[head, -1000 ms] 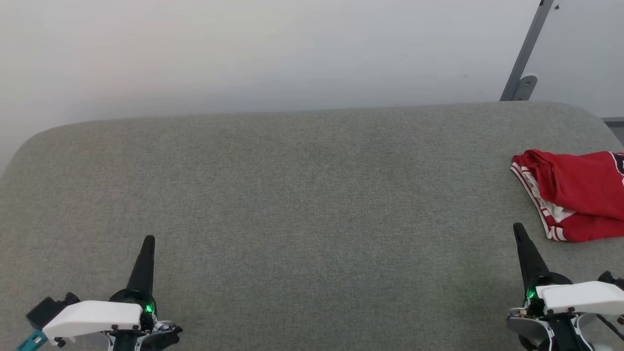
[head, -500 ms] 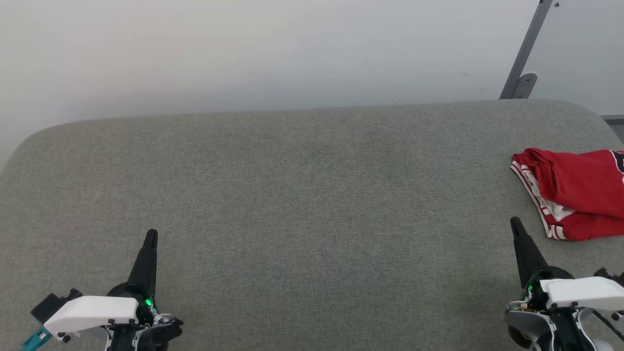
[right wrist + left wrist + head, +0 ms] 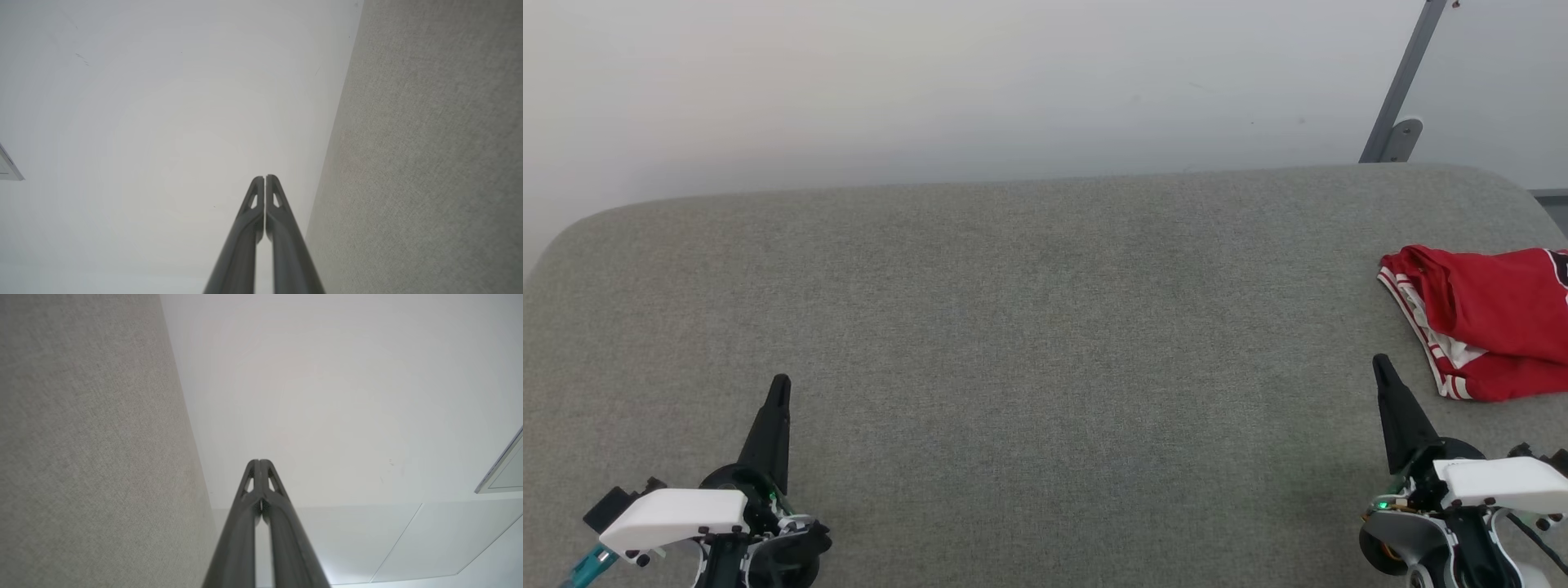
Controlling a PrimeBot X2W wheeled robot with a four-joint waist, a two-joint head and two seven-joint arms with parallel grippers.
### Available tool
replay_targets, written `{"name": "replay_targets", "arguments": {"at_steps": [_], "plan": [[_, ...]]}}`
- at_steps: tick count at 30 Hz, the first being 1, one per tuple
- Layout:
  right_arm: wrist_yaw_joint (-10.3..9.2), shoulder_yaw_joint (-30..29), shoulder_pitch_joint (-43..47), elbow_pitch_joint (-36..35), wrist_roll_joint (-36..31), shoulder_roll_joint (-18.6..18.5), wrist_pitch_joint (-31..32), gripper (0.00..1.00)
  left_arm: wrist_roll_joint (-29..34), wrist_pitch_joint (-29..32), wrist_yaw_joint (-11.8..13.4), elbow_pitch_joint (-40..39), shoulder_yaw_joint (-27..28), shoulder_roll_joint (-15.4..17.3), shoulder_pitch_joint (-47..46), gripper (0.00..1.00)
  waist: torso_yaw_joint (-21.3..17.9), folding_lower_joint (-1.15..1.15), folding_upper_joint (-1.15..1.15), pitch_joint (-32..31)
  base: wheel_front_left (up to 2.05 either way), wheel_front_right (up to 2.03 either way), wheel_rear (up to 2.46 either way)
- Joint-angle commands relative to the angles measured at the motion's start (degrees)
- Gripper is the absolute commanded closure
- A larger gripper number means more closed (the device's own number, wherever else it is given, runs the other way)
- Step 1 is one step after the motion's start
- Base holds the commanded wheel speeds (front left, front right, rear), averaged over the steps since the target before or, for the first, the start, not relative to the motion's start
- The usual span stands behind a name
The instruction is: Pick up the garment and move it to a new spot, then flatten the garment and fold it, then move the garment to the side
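Left gripper (image 3: pixel 781 384) and right gripper (image 3: pixel 1379 363) fully closed, holding nothing.
Both over grey counter (image 3: pixel 1045 327); red garment (image 3: pixel 1494 314) lies near right gripper, not touching.

Both have crept toward the far side of the surface (image 3: pixel 1045 327): my left claw (image 3: pixel 780 382) drifting a touch rightward, my right claw (image 3: pixel 1379 361) a touch leftward. The whole head view slid slightly too, so part of that may be my head tilting.
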Motion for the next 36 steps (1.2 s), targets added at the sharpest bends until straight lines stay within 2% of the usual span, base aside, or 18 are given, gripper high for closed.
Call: {"name": "replay_targets", "arguments": {"at_steps": [1,36], "plan": [[0.00,-0.1,-0.6,0.1,0.7,0.1,0.3,1.00,-0.5,0.4,-0.2,0.1,0.3,-0.2,-0.9,1.00,0.0,0.00,0.00,0.0,0.00,0.00,0.00],[0.00,-0.1,-0.5,0.1,0.7,0.1,0.3,1.00,-0.2,0.5,-0.2,0.1,0.5,-0.3,-0.9,1.00,0.0,0.00,0.00,0.0,0.00,0.00,0.00]]}}
